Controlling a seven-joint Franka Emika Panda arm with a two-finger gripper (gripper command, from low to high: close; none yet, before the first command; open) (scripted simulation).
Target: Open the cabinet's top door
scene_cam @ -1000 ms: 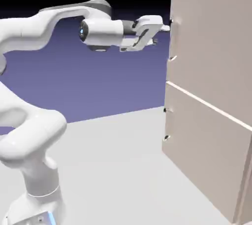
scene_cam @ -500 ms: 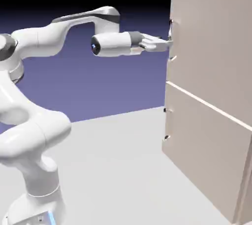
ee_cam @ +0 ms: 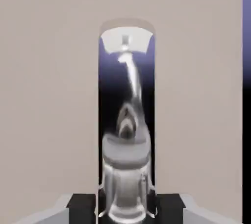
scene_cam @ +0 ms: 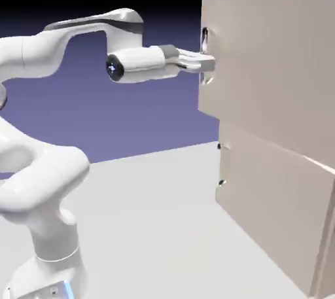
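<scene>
The cabinet (scene_cam: 275, 134) is set on the tabletop (scene_cam: 157, 226) at the right. The top door (scene_cam: 262, 62) is placed above the lower door (scene_cam: 275, 206), its handle (scene_cam: 205, 55) at the left edge, gripped by the pincer (scene_cam: 204, 63).

The end effector (scene_cam: 208, 63) grips the handle (scene_cam: 205, 41) of the top door (scene_cam: 275, 62), which stands ajar from the cabinet (scene_cam: 288, 226).

Even, soft rendered light, faint shadows; the handle (ee_cam: 126, 135) mirrors the scene (perhaps slightly blurred).
</scene>
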